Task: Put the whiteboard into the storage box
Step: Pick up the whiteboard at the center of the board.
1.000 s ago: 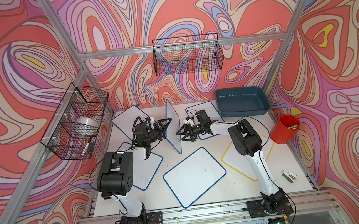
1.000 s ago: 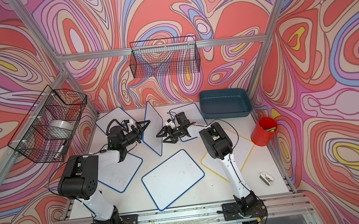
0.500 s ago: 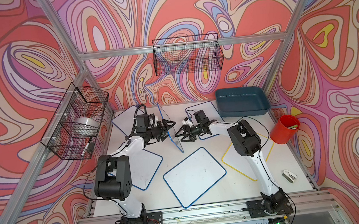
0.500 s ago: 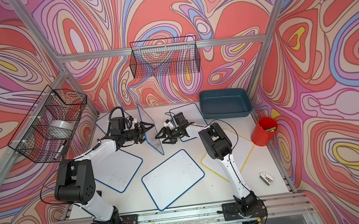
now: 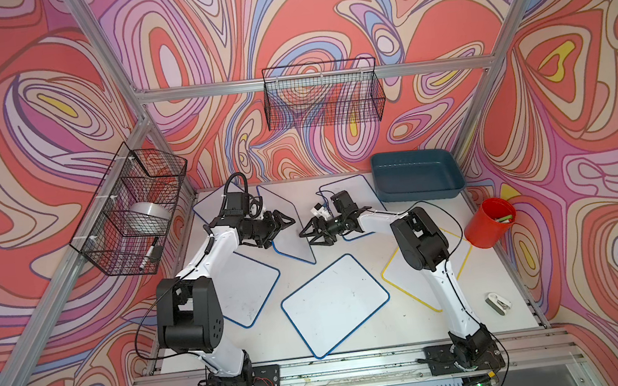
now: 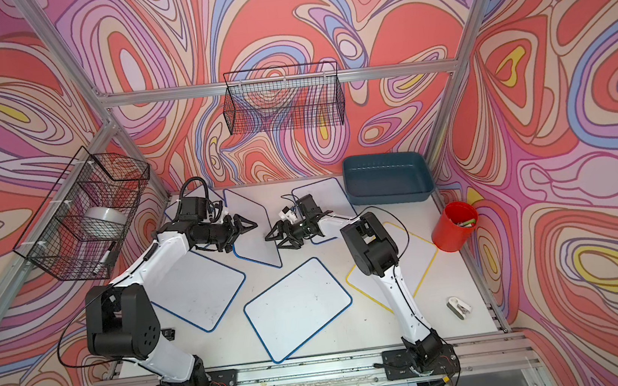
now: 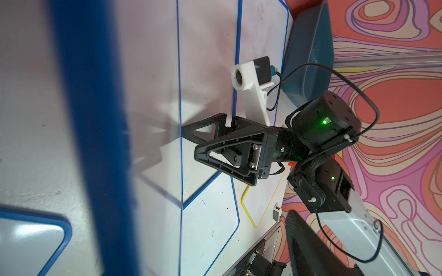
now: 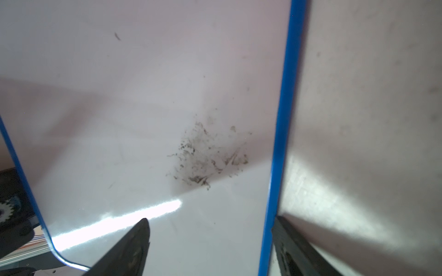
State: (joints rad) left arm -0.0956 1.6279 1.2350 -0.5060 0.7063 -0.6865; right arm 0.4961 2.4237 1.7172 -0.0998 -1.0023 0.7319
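Here, a smudged, blue-edged whiteboard (image 8: 167, 95).

The whiteboard (image 7: 95, 133) shows blurred in the left wrist view

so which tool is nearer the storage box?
Right. The right tool, at the upright whiteboard edge facing the storage box, is closer; the left tool is across that board.

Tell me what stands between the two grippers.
Between the left gripper and the right gripper stands a blue-framed whiteboard, tilted up on its edge, seen in both top views.
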